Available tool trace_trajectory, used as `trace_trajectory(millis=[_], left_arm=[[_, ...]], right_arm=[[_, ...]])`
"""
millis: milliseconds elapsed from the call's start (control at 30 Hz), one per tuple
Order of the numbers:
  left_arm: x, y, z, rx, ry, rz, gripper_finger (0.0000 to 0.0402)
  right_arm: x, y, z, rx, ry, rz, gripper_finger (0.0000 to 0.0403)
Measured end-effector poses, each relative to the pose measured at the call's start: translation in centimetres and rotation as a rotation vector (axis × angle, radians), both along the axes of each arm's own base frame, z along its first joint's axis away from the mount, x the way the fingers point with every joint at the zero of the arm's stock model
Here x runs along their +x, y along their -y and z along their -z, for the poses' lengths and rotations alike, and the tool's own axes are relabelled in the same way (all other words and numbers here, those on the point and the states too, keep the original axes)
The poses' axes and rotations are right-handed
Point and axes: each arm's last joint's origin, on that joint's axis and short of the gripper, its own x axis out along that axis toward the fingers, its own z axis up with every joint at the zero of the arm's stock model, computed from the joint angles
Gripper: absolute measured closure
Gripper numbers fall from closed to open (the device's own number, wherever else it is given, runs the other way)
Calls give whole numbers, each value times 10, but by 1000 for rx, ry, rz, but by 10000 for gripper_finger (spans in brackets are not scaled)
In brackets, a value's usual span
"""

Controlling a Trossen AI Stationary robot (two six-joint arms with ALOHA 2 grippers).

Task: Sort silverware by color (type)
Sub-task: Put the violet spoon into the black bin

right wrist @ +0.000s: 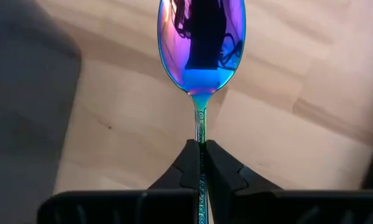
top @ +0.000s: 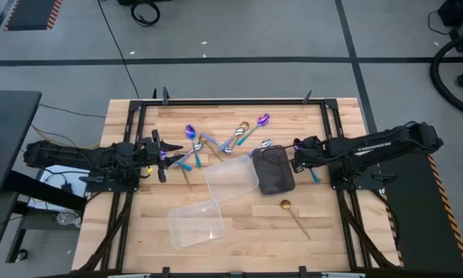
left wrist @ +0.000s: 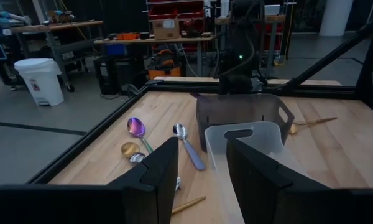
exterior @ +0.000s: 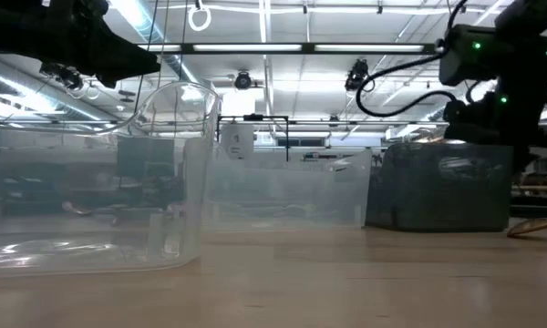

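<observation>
My right gripper (right wrist: 201,152) is shut on an iridescent purple-blue spoon (right wrist: 202,43). In the high view it (top: 299,154) hovers at the right side of the dark tray (top: 275,171). More silverware (top: 216,143) lies scattered on the wood at the table's far middle: purple, silver and gold spoons. One gold spoon (top: 293,215) lies alone near the front right. My left gripper (left wrist: 202,168) is open at the table's left and points level toward the pile and the clear containers; in the high view it (top: 160,154) has nothing between its fingers. My right gripper pinches the spoon's thin patterned handle (right wrist: 201,132) just below the bowl, between its two fingertips. The fingers slant steeply down from the table's right, and the handle lies about level across them. The bowl sticks out to one side of the tips over bare wood; the teal handle end (top: 315,176) juts out on the other.
Two clear plastic containers stand in the middle: one (top: 231,179) against the dark tray's left side, one (top: 194,224) nearer the front edge. A black frame (top: 231,101) runs around the tabletop. Bare wood lies at the front right around the gold spoon.
</observation>
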Motion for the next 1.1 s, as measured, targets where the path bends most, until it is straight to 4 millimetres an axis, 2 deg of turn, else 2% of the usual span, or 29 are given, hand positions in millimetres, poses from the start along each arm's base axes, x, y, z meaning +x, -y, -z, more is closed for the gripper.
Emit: trace_trajectory(millis=[633,867,1100], left_arm=[[0,0,0,0,0,0,258],[0,0,0,0,0,-1,258],[0,0,0,0,-4,-1,258]], right_arm=[[31,7,-84,-121,142,-115,390],[52,1,-96,-120,142,-158,390],[82,-14,-102,-116,117,-243,389]])
